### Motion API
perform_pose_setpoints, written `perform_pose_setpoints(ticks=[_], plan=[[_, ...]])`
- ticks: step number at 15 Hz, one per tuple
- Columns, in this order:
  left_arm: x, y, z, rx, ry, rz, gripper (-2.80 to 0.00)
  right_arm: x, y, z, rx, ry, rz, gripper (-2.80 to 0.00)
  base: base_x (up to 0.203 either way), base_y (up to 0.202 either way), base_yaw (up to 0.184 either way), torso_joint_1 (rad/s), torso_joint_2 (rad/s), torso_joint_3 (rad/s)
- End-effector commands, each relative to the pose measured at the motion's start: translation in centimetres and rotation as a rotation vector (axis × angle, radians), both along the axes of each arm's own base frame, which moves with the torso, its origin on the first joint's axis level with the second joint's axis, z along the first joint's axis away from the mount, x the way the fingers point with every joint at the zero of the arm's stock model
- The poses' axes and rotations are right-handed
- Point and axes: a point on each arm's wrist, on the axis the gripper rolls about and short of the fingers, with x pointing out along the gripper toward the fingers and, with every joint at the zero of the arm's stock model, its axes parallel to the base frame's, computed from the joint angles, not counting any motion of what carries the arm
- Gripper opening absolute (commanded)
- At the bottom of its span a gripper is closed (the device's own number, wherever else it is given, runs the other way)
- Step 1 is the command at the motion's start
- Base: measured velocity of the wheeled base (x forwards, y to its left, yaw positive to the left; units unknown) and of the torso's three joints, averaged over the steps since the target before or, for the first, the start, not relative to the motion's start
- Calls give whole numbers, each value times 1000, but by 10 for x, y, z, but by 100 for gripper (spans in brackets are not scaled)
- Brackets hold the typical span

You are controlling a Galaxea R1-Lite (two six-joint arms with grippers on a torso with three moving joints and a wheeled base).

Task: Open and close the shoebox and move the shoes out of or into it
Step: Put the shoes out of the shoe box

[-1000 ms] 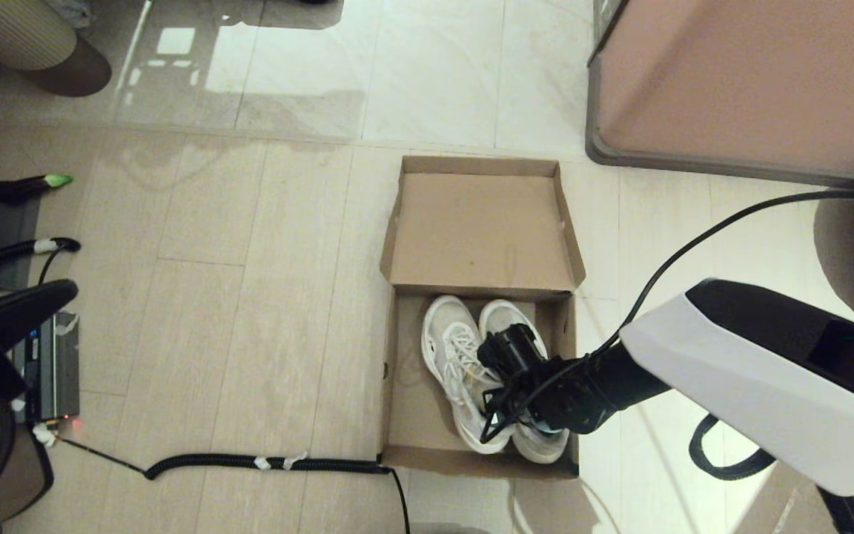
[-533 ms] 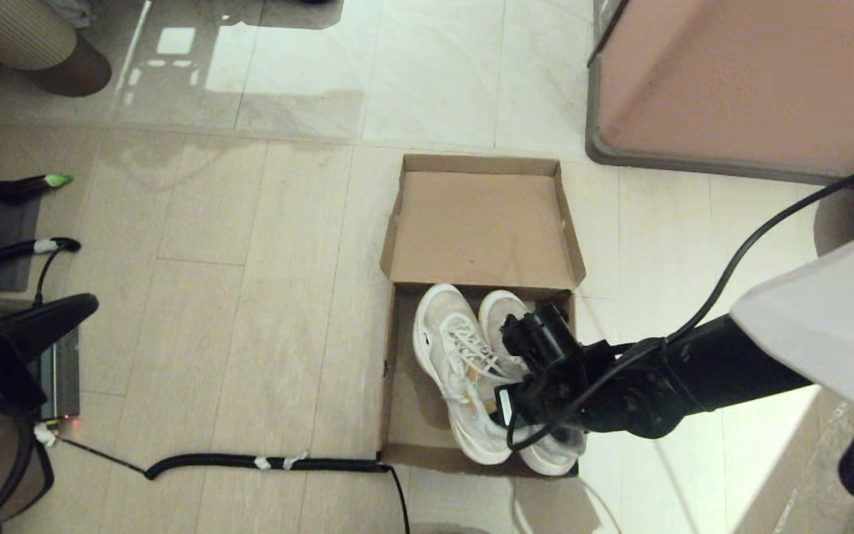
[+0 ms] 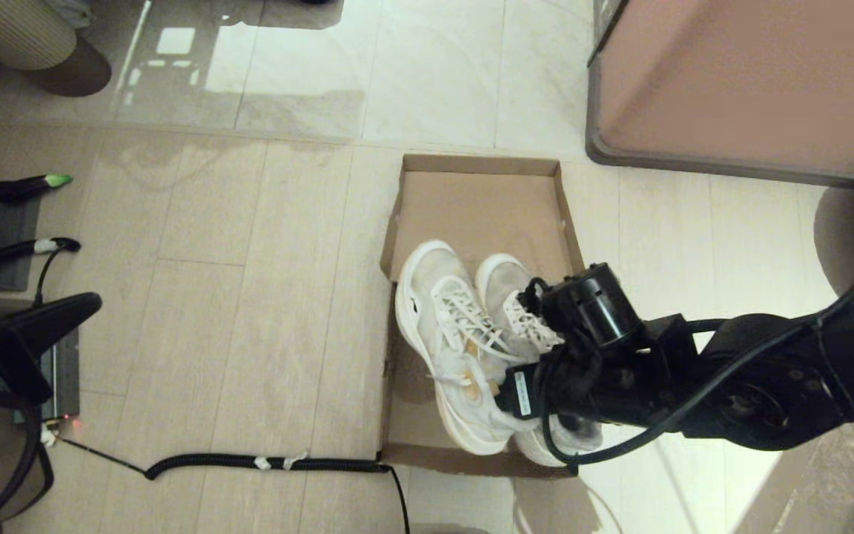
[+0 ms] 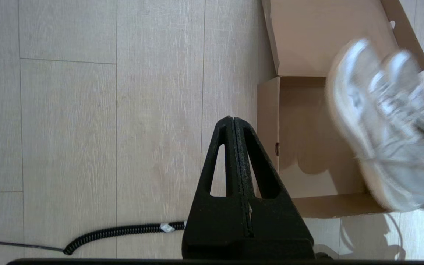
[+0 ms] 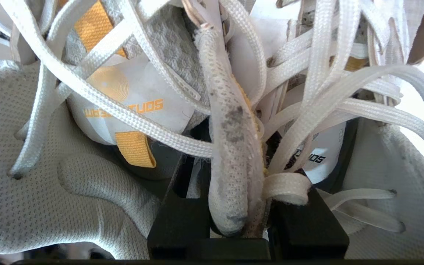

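the left tool hangs low at the robot's left over the pale plank floor, its fingers pressed together, near a coiled black cable. the right tool pinches the inner collars of the shoes together: white mesh sneakers with loose white laces, orange tongue tabs and chunky white soles, one collar smudged grey. the pair is side by side, toes pointing away from the robot, lifted above the shoebox. the box is plain brown cardboard on the floor, its flap lid lying open flat on the far side. beyond it stands a large pinkish-brown block with a grey rim.
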Motion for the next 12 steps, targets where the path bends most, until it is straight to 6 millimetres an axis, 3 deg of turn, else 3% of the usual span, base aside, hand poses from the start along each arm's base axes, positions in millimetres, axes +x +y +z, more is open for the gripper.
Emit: perform_pose_setpoints(ticks=[1,6,9,12], plan=[[2,0,0,-1,6,-2,-280,-8,-10,31,71,-71,-12,-280,0,0,0,0,0,0],[4,0,-4,-2,22,0,-280,-5,-29,67,137,-157,-63,-280,0,0,0,0,0,0],[5,0,-6,-3,32,-1,-280,17,-54,82,156,-210,-164,-280,0,0,0,0,0,0],[10,1,-9,-4,51,-3,-280,46,-94,79,119,-204,-311,-280,0,0,0,0,0,0]])
